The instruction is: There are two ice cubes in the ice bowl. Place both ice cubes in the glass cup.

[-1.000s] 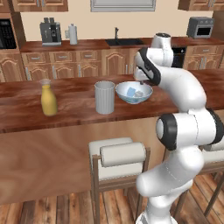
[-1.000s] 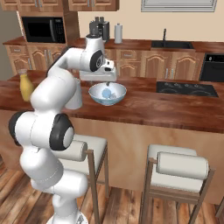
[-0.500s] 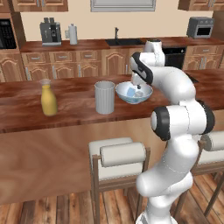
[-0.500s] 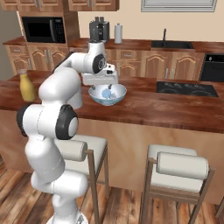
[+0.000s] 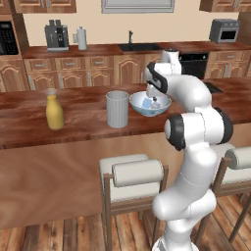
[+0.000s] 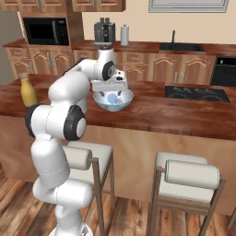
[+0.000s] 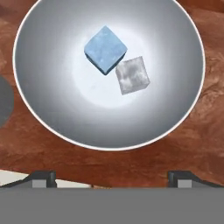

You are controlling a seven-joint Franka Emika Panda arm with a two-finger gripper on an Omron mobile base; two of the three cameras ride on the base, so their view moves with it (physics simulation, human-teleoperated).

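a: how far along is it?

b: by my reading, nothing is moved yet. going left to right on the table (image 5: 78, 122): a yellow bottle (image 5: 54, 110), then the glass cup (image 5: 117, 109), then just beside it the ice bowl (image 5: 150, 103). both ice cubes lie in the bowl, a bluer ice cube (image 7: 105, 49) touching a greyer ice cube (image 7: 132, 75) at a corner.

a: and the pincer?

b: the pincer (image 7: 113, 178) hangs right over the bowl with its tips spread wide and nothing between them. so both pickups and both drops into the cup are left. i can't see into the cup, but with two cubes in the bowl i judge nothing has gone in.

a: what about the surface and the room?

b: the table is a long dark reddish wood bar with a cooktop set into its right end. two cushioned stools (image 6: 184, 177) stand in front of it. behind, left to right: a microwave (image 6: 46, 31), a coffee machine (image 6: 104, 31) and a sink, all among brown wooden cabinets.
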